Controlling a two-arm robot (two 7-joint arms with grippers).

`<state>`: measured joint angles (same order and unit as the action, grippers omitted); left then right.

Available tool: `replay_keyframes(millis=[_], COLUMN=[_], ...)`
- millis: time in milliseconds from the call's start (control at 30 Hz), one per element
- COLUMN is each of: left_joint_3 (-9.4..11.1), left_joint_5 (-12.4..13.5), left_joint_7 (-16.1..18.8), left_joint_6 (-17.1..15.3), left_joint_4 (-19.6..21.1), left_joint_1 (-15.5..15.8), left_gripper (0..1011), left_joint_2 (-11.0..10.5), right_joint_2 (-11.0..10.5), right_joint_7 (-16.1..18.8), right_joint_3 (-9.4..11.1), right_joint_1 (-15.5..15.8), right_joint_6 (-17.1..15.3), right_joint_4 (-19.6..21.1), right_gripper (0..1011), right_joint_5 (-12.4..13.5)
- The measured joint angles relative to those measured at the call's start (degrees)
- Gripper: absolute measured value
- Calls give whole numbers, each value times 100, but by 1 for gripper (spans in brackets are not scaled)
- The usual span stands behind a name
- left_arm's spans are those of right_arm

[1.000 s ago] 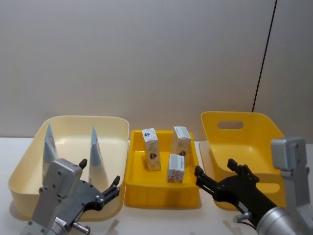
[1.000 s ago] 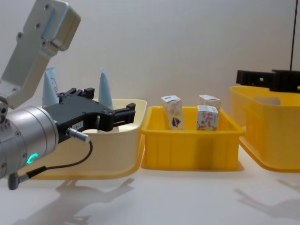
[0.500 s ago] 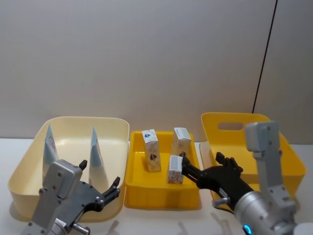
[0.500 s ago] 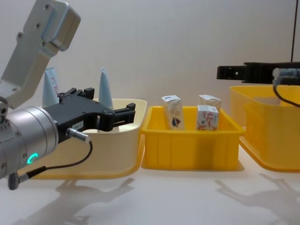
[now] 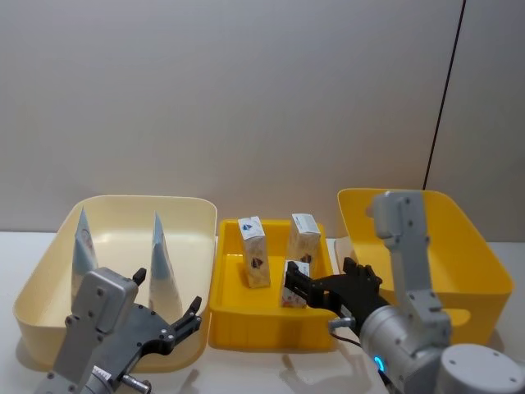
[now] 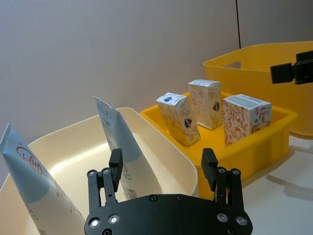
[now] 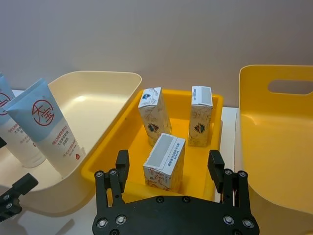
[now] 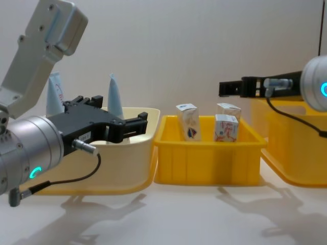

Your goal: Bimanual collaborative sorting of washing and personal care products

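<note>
Roughly half the sorting looks done. Nearest in the yellow tray (image 5: 271,327) stands one carton (image 6: 246,120), with two more behind it: a leaning carton (image 5: 254,250) and an upright carton (image 5: 303,234). To the left, two tubes (image 5: 162,263) (image 5: 82,246) stand upright in the cream tub (image 5: 131,199), well apart from each other, and seem already placed. The yellow tub (image 5: 459,246) on the right looks empty (the right arm hides part of its floor), so I judge the three cartons have yet to go there.

Closest to the body, the left gripper (image 6: 162,161) hovers in front of the cream tub's near rim, fingers spread, holding nothing. The right gripper (image 7: 168,160) reaches out level above the tray, fingers spread wide and lined up with the nearest carton, clear of its top.
</note>
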<state>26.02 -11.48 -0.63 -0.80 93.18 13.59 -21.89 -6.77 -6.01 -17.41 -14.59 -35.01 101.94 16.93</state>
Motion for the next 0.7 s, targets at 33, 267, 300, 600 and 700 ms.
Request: replay_keyframes(millis=[33,267,300,600,700], left_joint_3=[0,0,0,0,0], left_joint_5=[0,0,0,0,0], left_joint_7=[0,0,0,0,0], left_joint_6=[0,0,0,0,0], left_joint_4=[0,0,0,0,0], left_joint_1=[0,0,0,0,0], left_gripper=[1003,1003,1003,1003,1003], left_joint_2=[0,0,0,0,0], right_joint_2=[48,259,280,442,476], right_joint_7=[-29,-153,-161,-217,-218], right_joint_3=[-7,-33,-35,-60,-71], right_joint_1=[-47,-265,-290,-532,-609], right_joint_6=[-45,-251,-266,-438,-475], right_joint_4=[-66,-401,-444,-817,-918], right_gripper=[1001,1001,1001,1001,1001], right_joint_5=[-9,-50,-54,-107,-127])
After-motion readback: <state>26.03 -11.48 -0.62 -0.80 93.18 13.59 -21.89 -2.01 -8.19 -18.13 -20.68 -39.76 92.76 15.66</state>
